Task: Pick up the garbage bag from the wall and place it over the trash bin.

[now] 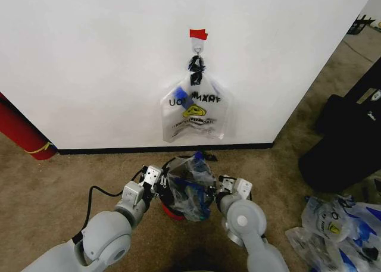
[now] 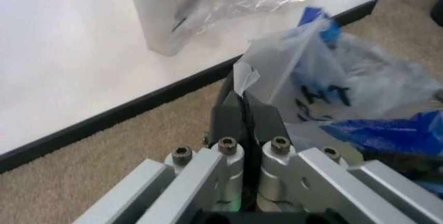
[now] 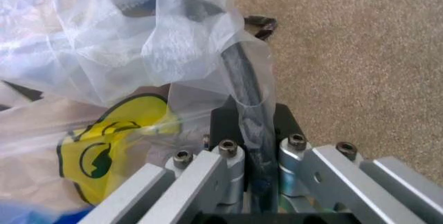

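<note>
Pinching a thin fold of the garbage bag [image 2: 304, 73] between fully closed fingers [image 2: 225, 115], left gripper [image 1: 153, 178] at the left side of the trash bin [image 1: 172, 208]. Clamping the bag's clear film over the bin's dark rim between equally closed fingers [image 3: 223, 125], right gripper [image 1: 229, 185] at the bin's right side. Holding the bag spread between the two grippers, bunched over the mouth of the black mesh bin, red base just visible beneath; rim not clearly wrapped yet, so draping judged partly done.

Handling, as a judgement: very light, limp, crinkly film, no stiffness of its own; slippery between metal pads and easy to tear if pulled hard apart. Best hold at the handle loops or the folded rim edge, where layers double up; a pinch on single film likely to slide out. Stretching the opening wide and lowering evenly needed to get it round the rim; risk of the film snagging on the wire mesh or the light bin tipping.

Around: a second bag alike [image 1: 195, 110], with yellow smiley face and black lettering, hanging from a small hook [image 1: 197, 47] under red tape [image 1: 198, 34] on the white wall [image 1: 89, 58] directly behind the bin, clear of the grippers. Black baseboard [image 1: 119, 149] along the carpet [image 1: 53, 188]. Red cylinder [image 1: 21, 135] well to the left, bulky black object [image 1: 351, 135] to the right, more bags heaped [image 1: 336, 227] on the floor at right, all well apart. Nothing seen standing between grippers and bin.
</note>
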Controlling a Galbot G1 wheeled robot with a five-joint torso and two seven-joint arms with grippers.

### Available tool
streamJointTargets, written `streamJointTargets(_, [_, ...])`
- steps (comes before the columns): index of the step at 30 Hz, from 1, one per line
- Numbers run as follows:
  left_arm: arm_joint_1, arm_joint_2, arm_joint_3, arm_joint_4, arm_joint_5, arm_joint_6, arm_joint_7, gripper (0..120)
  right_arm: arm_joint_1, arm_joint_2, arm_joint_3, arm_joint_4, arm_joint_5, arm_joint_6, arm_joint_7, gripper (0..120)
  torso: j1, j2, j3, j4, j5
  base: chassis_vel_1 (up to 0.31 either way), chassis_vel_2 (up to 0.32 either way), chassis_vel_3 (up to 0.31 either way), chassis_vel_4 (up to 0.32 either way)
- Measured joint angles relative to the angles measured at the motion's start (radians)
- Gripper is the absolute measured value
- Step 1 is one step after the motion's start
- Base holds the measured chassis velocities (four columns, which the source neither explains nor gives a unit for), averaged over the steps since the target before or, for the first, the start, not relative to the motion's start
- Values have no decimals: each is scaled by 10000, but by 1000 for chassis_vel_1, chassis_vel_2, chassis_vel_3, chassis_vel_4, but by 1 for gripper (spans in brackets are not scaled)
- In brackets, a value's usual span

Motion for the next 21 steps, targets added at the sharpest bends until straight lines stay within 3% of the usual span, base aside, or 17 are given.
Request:
streamJointTargets(9, [0,234,-379,339,-773,118,-70,0,-844,-481,883,800,167,-43,-1199,0,0,0,0,0,0,0,0,0,0])
streamJointTargets(21, [480,154,-264,801,-313,-529,469,0,-1636,-709,1929,1260,796,160,-2096,0,0,0,-1,0,-2,0,0,0,0])
